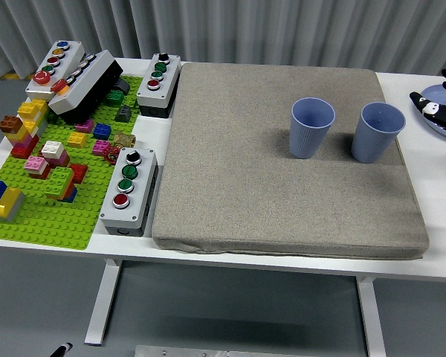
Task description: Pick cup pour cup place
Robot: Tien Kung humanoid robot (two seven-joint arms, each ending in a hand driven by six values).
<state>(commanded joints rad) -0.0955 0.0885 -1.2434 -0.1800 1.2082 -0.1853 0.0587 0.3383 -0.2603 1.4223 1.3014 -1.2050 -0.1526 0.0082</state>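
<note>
Two pale blue ribbed cups stand upright on a grey fabric mat (282, 186) that covers most of the white table. The left cup (311, 127) is near the mat's middle right. Close to the mat's right edge, a small gap away, is the right cup (377, 132). I cannot see into either cup well enough to tell what it holds. My right hand shows at the right edge of the head view, and nothing touches the cups.
A green baseplate (52, 216) with several toy bricks fills the table's left side. Grey push-button boxes (128, 190) (158, 83) (56, 67) stand beside the mat's left edge and at the back left. A blue plate (438, 119) sits at the right edge.
</note>
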